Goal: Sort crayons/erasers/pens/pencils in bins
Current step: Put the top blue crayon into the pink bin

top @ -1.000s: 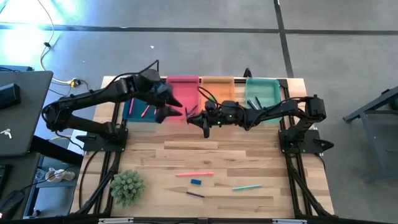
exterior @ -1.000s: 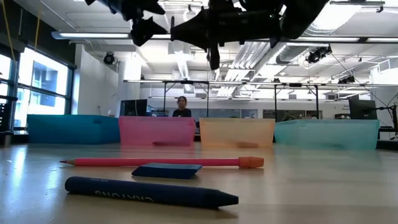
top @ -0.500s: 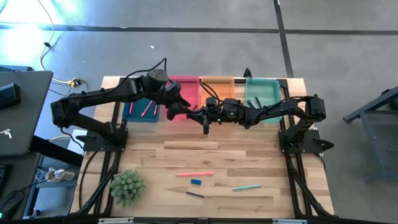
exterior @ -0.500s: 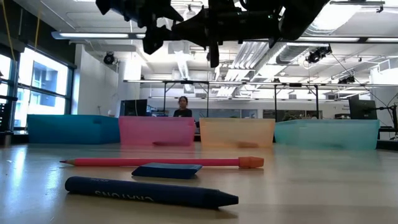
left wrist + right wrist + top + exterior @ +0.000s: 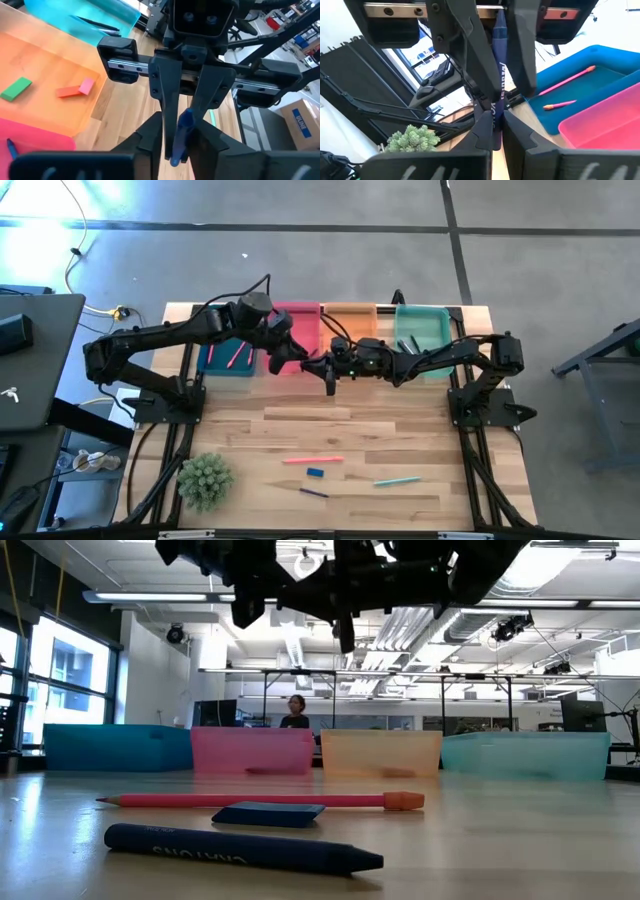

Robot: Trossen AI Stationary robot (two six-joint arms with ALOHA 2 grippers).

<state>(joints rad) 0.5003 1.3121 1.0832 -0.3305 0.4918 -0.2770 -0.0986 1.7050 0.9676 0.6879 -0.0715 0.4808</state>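
A dark blue crayon (image 5: 497, 65) is held in the air in front of the pink bin (image 5: 295, 315). My right gripper (image 5: 328, 368) is shut on it. My left gripper (image 5: 300, 360) faces it from the table's left. Its fingers (image 5: 470, 60) stand close on either side of the crayon's free end, and I cannot tell whether they touch. The dark blue bin (image 5: 228, 352), orange bin (image 5: 350, 315) and teal bin (image 5: 420, 325) stand in the same far row. A green eraser (image 5: 16, 87) and a pink-red eraser (image 5: 86, 86) lie in the orange bin. A blue eraser (image 5: 315, 472) lies on the table. My right gripper pinches the crayon's near end (image 5: 496, 117) between its two fingers. The fingers come level from the table's right, and the crayon runs along them. It sticks out forward toward my left gripper, lifted clear of the table and the bins.
On the near table lie a pink pencil (image 5: 312, 460), a teal stick (image 5: 397, 480) and a dark crayon (image 5: 313, 492). A small green plant (image 5: 205, 480) stands at the near left. Three pink sticks (image 5: 236, 356) lie in the dark blue bin. A person (image 5: 293, 712) stands far behind the table.
My left gripper has moved toward the table's right, closer to my right gripper, and now has its fingers around the crayon's free end. My right gripper has kept still with the crayon.
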